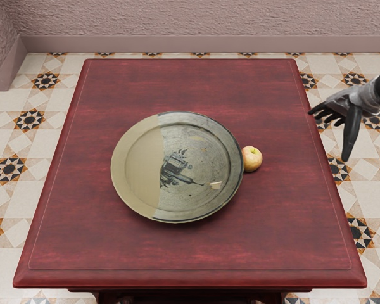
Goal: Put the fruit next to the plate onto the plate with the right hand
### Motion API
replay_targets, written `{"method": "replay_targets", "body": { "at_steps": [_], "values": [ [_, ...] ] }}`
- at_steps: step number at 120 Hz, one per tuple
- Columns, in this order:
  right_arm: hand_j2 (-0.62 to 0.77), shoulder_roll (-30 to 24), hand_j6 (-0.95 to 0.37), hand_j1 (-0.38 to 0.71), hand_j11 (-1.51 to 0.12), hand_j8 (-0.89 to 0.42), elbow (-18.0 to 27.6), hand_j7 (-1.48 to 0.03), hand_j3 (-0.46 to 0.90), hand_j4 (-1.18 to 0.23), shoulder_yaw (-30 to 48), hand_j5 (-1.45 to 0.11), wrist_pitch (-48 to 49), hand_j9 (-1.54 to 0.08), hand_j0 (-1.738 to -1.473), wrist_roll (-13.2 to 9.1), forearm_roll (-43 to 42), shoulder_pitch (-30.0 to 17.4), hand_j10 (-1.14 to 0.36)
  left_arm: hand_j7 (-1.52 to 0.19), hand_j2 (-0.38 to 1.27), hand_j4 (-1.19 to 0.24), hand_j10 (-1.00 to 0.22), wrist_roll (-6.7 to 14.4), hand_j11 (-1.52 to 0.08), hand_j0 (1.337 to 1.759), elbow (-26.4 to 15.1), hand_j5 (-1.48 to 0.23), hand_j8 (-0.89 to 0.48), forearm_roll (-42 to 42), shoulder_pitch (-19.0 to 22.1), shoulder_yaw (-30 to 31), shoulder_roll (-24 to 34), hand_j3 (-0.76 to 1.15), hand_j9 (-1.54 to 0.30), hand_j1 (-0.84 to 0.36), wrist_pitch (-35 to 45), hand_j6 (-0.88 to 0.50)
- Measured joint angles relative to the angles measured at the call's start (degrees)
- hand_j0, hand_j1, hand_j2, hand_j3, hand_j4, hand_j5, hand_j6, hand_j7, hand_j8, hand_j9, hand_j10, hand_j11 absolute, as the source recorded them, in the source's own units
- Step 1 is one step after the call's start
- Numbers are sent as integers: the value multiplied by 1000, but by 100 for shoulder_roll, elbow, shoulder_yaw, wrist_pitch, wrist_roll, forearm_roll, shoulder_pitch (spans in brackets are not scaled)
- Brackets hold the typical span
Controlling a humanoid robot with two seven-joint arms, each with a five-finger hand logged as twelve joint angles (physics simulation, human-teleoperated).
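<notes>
- I see no words, numbers or brand names that I can read.
- The plate [121, 166] has a dark drawing in its middle. It is blurry, and I cannot tell if any of it is letters.
- The apple [251, 158] beside the plate shows only its yellow and red skin, with no writing on it.
- The red table [177, 82] shows just wood grain.
- The floor tiles [29, 119] have dark star shapes on them. They are patterns, not signs.
</notes>
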Motion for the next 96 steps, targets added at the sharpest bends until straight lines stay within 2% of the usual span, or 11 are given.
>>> {"method": "replay_targets", "body": {
  "at_steps": [17, 39, 49, 61, 80, 96],
  "values": [
    [0, 90, -5, -349, 0, -4, -35, 0, 0, -3, 41, 0, 1, 0, -1658, -1, 1, 96, -3, 0, 0, 0, 0, -2, 0, 1658, 0, 0, 0, 0, 0, 0, 0, 0, 0, 349, 0, -1],
    [0, 215, -4, -349, 0, -3, 195, 0, 0, -3, 264, 0, 0, 0, -1658, -1, 11, 329, -2, 0, 0, 0, 0, 1, 0, 1658, 0, 0, -1, 0, 0, 1, 0, 0, 0, 349, -1, -1],
    [0, 204, -4, -349, 0, -3, 850, 0, 0, -3, 341, 0, -54, 0, -1658, -1, -18, 332, -2, 0, 0, 0, 0, 2, 0, 1658, 0, 0, -1, 0, 0, 0, 0, 0, 0, 349, 0, -1],
    [0, 145, -4, -349, 0, -3, 1636, 0, 0, -3, 211, 0, -839, 0, -1658, -1, -201, 265, -2, 0, 0, 0, 0, 1, 0, 1658, 0, 0, -1, 0, -1, 0, 0, 0, 0, 349, 0, -1],
    [0, 217, -4, -349, 0, -3, 2389, 0, 0, -3, 116, 0, -2302, 0, -1658, -1, -901, -144, -2, 0, 0, 0, 0, 2, 0, 1658, 0, 0, 0, 0, -1, 0, 0, 0, 0, 349, 0, -1],
    [1, 324, -4, -349, 0, -3, 2913, 0, 0, -3, 91, 0, -3168, 0, -1658, -1, -1412, -557, -2, 0, 0, 0, 0, 1, 0, 1658, 0, 0, 0, 0, 0, 0, 0, 0, 0, 349, 0, -1]
  ]
}}
